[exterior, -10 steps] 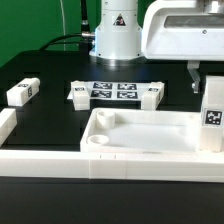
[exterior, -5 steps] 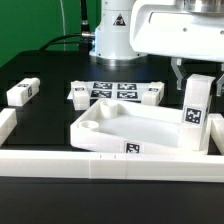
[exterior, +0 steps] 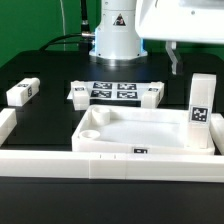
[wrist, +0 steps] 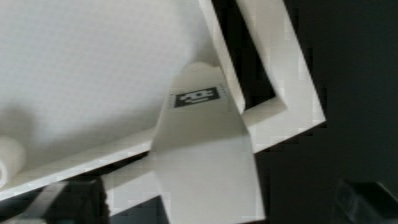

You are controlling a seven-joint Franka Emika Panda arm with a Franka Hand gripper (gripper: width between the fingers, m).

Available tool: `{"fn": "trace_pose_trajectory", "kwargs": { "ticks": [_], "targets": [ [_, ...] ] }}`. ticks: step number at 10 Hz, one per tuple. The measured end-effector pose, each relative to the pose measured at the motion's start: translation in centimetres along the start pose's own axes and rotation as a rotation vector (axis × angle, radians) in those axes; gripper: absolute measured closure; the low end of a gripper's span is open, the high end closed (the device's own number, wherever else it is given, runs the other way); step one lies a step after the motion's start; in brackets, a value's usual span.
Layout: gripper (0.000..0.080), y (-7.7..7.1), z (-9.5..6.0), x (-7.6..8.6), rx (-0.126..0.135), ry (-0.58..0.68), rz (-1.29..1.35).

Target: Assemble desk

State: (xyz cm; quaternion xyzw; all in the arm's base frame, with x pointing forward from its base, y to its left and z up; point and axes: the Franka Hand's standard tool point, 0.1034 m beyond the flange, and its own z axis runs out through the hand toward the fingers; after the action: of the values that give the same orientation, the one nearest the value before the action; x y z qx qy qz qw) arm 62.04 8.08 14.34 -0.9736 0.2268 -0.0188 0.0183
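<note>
The white tray-like tabletop (exterior: 112,150) lies against the front rail, with a round socket (exterior: 92,131) at its near corner on the exterior view's left. One white tagged leg (exterior: 201,110) stands upright in the tabletop's corner on the exterior view's right. My gripper (exterior: 198,62) hangs just above that leg, with one finger (exterior: 175,58) showing apart from the leg's side. In the wrist view the leg (wrist: 199,140) runs from my gripper (wrist: 205,215) to the tabletop (wrist: 89,80). The jaws stand wider than the leg.
Three loose legs lie behind: one far left (exterior: 22,92), and two (exterior: 80,93) (exterior: 150,96) at either end of the marker board (exterior: 113,91). The long white border rail (exterior: 60,166) runs along the front and up the left side. The robot base (exterior: 115,30) is behind.
The tabletop swung round and now sits square against the rail. The leg stayed in its right corner and stands there. My gripper rose off the leg.
</note>
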Motion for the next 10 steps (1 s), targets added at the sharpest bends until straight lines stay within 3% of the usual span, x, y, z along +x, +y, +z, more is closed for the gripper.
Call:
{"fn": "trace_pose_trajectory", "kwargs": {
  "ticks": [2, 10],
  "targets": [
    [0.0151, 1.8, -1.03, 0.1, -0.003, 0.003, -0.049],
    [0.0151, 1.4, -0.64, -0.3, -0.005, -0.002, -0.06]
  ]
}}
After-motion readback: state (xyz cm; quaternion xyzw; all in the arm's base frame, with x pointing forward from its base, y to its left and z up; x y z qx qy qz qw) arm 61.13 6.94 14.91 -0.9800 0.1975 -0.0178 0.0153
